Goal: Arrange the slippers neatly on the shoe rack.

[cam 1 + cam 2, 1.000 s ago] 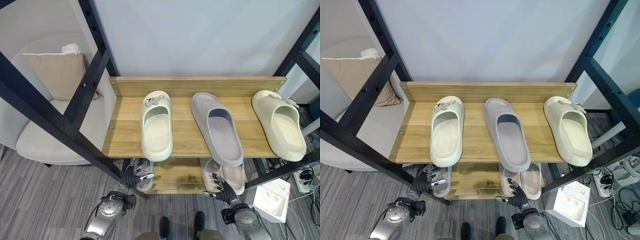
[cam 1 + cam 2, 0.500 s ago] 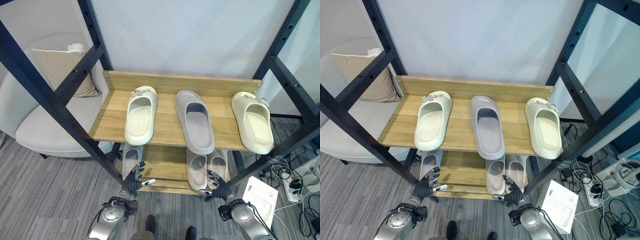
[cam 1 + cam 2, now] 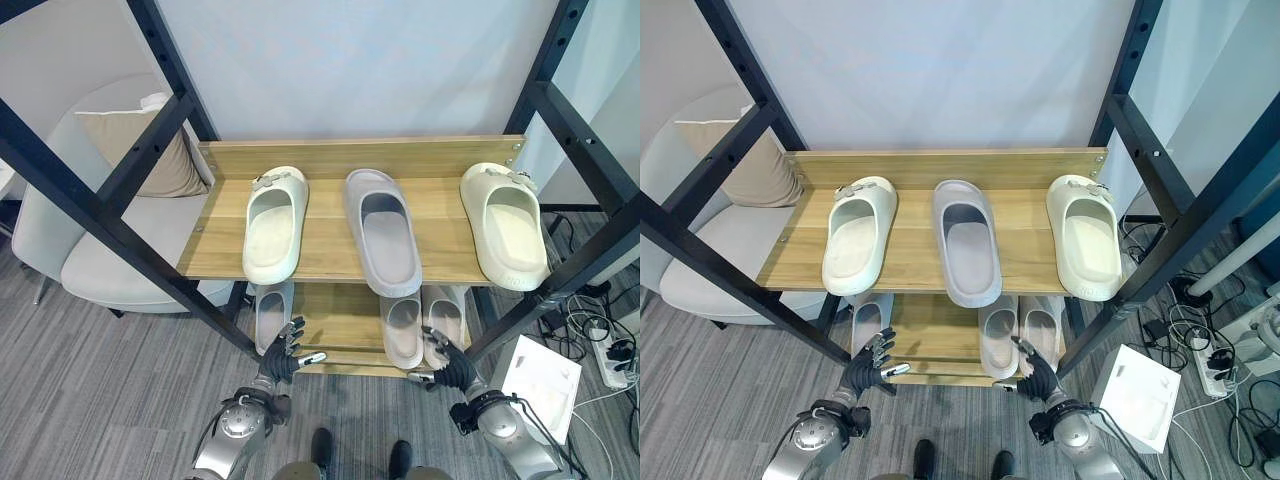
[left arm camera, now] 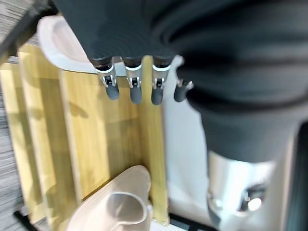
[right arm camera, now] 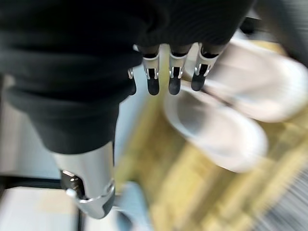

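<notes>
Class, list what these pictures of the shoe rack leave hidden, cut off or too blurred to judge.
- Lower-shelf pale slippers: toes hidden beneath the wooden top shelf, eye views.
- Pale slippers beyond the right hand: blurred, right wrist view.
- Pale slipper near the left hand: cut off by the picture edge, left wrist view.

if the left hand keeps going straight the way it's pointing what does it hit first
Probably the lone pale slipper on the lower shelf: the open left hand points at its heel, though depth is hard to judge.
</notes>
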